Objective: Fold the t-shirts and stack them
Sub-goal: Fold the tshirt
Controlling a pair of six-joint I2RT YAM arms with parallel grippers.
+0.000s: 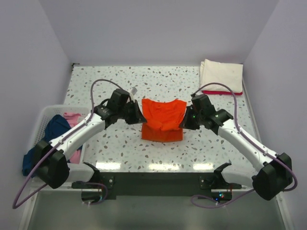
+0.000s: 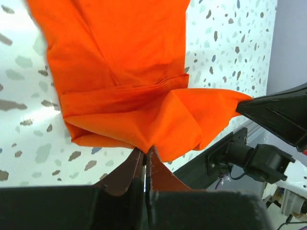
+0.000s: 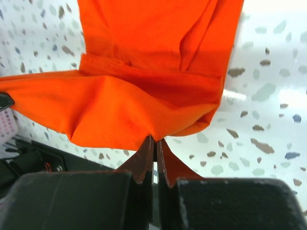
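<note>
The bright orange t-shirt (image 1: 163, 120) lies part folded at the table's middle, its near part lifted and stretched between both grippers. My left gripper (image 1: 142, 117) is shut on the shirt's left edge; in the left wrist view the orange cloth (image 2: 129, 72) is pinched at the fingertips (image 2: 145, 149). My right gripper (image 1: 183, 120) is shut on the right edge, with the orange cloth (image 3: 144, 86) pinched at the tips (image 3: 155, 140). A folded cream-white t-shirt (image 1: 220, 74) lies on a red one (image 1: 221, 93) at the far right. Navy (image 1: 48, 132) and pink (image 1: 73, 118) shirts lie in the basket.
The white slatted basket (image 1: 44, 115) stands at the left edge of the speckled table (image 1: 115, 148). Purple-grey walls close in the back and both sides. The black base rail (image 1: 153, 179) runs along the near edge.
</note>
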